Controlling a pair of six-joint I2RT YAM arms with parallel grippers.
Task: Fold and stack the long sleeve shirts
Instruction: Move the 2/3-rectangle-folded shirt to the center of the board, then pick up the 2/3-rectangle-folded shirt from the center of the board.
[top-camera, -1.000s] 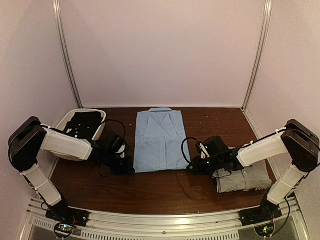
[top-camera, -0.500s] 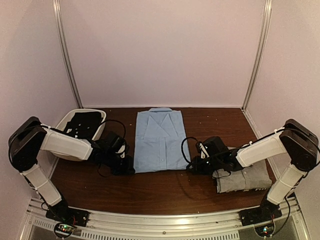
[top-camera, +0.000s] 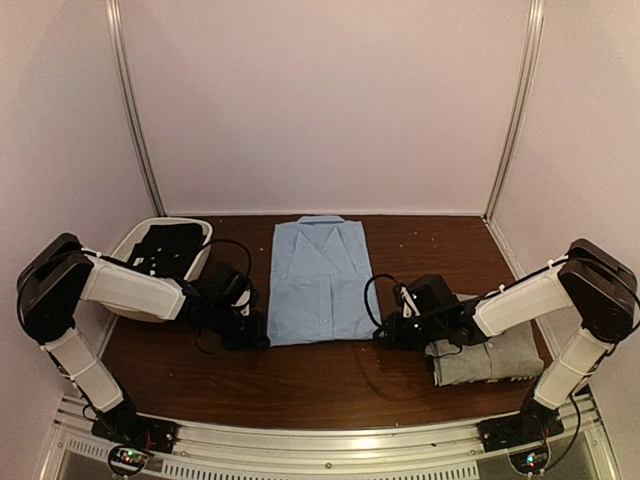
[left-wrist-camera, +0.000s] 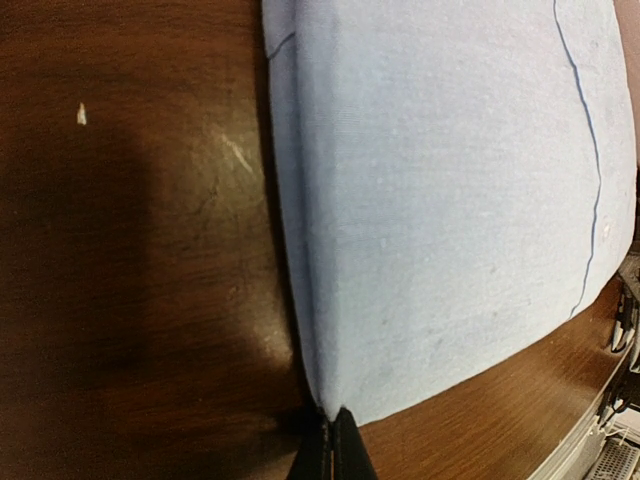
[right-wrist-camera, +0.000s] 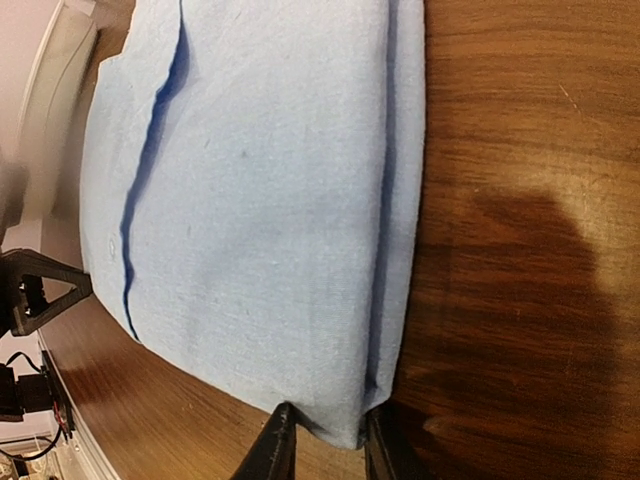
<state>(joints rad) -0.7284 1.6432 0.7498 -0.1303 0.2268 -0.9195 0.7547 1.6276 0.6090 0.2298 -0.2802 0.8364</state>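
Dark wood table, pale walls on 3 sides. Light blue shirt lies flat at table ctr, collar twd the far edge, sleeves tucked under, so it's a neat rectangle. Grey shirt is folded nr the near-right corner, partly under the right arm. White bin sits at the far-left corner w/ black cloth in it.

Left gripper is low on the table at the blue shirt's near-left corner. In the wrist view the fingers are pressed together, w/ the corner tip nipped btwn them. Right gripper is at the near-right corner, fingers apart w/ the folded corner sitting btwn them; can't tell if they press the cloth.
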